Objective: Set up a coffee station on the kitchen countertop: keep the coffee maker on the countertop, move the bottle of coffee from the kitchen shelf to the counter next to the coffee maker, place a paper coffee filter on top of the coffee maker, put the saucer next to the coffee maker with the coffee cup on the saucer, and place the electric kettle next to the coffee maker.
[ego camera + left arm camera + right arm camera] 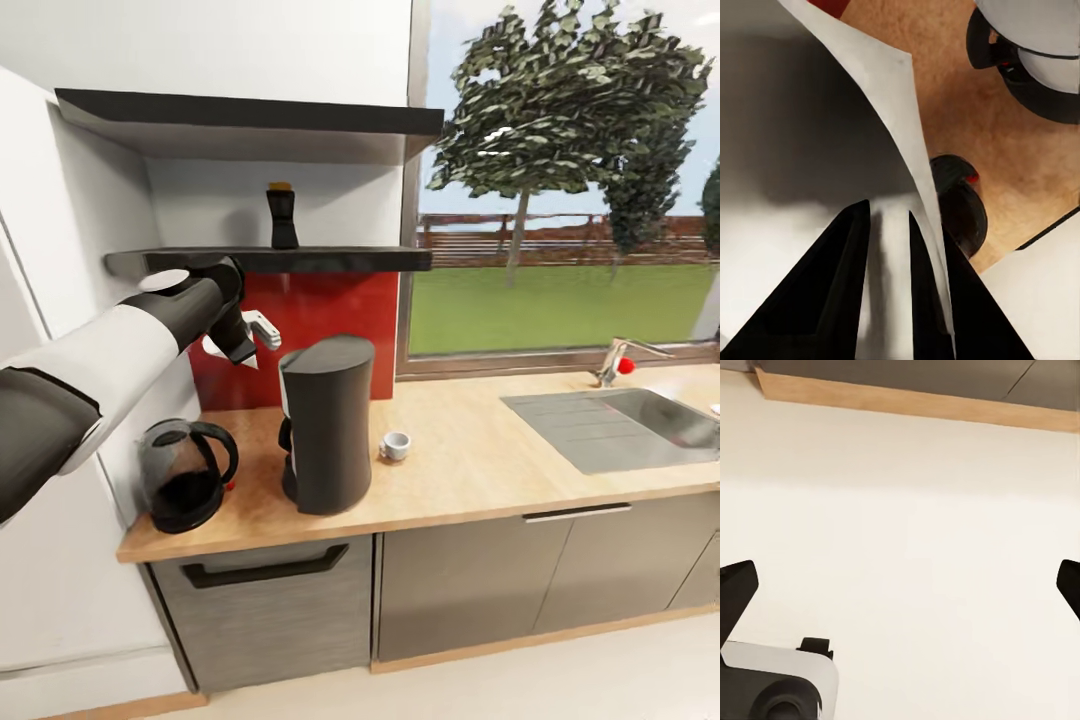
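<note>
The left gripper pinches a thin white paper coffee filter, its sheet curling; the coffee maker stands just below-right.

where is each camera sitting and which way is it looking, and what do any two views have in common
Head view: on the robot's head, facing the countertop, coffee maker, cup and bottle; left arm shows.
Left wrist view: by the left pincer, looking down past the white paper filter it grips to the counter; black fingers show.
Right wrist view: by the right pincer, facing the pale floor; spread fingertips show.
Shared: head and left wrist views both show the kettle and filter.
</note>
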`<state>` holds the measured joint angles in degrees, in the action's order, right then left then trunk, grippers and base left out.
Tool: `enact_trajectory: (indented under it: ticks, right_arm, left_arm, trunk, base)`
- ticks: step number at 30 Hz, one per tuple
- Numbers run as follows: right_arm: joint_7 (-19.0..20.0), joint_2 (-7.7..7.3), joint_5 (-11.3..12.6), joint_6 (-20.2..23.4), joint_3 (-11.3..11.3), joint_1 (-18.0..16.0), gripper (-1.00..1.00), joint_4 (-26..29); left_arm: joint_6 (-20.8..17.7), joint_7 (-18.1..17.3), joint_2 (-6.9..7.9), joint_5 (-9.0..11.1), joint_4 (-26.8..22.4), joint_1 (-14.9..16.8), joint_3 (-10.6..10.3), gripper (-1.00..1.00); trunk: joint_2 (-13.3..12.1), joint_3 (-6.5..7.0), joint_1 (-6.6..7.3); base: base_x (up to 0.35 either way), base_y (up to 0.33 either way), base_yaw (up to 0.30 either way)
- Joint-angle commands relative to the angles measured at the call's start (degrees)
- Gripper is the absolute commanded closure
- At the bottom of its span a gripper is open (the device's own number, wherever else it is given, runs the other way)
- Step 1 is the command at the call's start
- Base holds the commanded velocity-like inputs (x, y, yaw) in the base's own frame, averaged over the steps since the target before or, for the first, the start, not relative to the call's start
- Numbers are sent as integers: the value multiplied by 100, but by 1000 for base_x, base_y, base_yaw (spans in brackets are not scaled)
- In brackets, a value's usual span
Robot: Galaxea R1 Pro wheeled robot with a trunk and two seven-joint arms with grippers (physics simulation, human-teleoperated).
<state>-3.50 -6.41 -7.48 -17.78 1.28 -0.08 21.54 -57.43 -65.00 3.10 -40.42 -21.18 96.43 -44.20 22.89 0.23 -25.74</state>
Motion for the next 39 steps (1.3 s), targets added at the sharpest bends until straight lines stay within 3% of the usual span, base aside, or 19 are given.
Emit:
enact_trajectory:
  ticks: [1, 10, 17, 25, 33, 36, 37, 39]
  right_arm:
    - [-37, -1, -52, -6, 13, -1, -100, -1]
    - [-46, 23, -49, -18, 18, -10, -100, 32]
    - [-46, 16, -52, -11, 14, -25, -100, -13]
    - [-45, -35, -43, -6, 13, -27, -100, -35]
    - [-45, -35, -43, -6, 13, -27, -100, -41]
    - [-42, -38, -43, -6, 13, -27, -100, -40]
    - [-43, -40, -43, -6, 13, -27, -100, -40]
    - [-43, -43, -43, -6, 13, -27, -100, -43]
  left_arm:
    - [-12, -58, 6, -61, -18, -2, -10, 100]
    - [-1, -93, 46, -59, -304, -35, 17, 100]
    - [18, -93, -16, -19, -326, -31, 64, 100]
    - [39, -161, -8, -4, -314, 33, 324, 100]
    - [172, -384, 181, -45, -233, 228, 578, 100]
    - [183, -469, 177, -67, -240, 221, 675, 100]
    - [185, -1455, 171, -72, -243, 217, 730, 100]
    - [187, -1518, 162, -79, -248, 212, 718, 100]
  trunk:
    - [3, -1, -5]
    - [2, -1, -4]
    - [2, -1, -4]
    - [2, -1, -4]
    - [2, -1, -4]
    - [2, -1, -4]
    - [2, -1, -4]
    - [2, -1, -4]
  base:
    - [260, 188, -160]
    - [68, 49, -29]
    - [0, 0, 0]
    - [60, 120, 0]
    - [124, 173, 0]
    - [14, 17, -63]
    - [5, 6, -190]
    - [3, 3, -235]
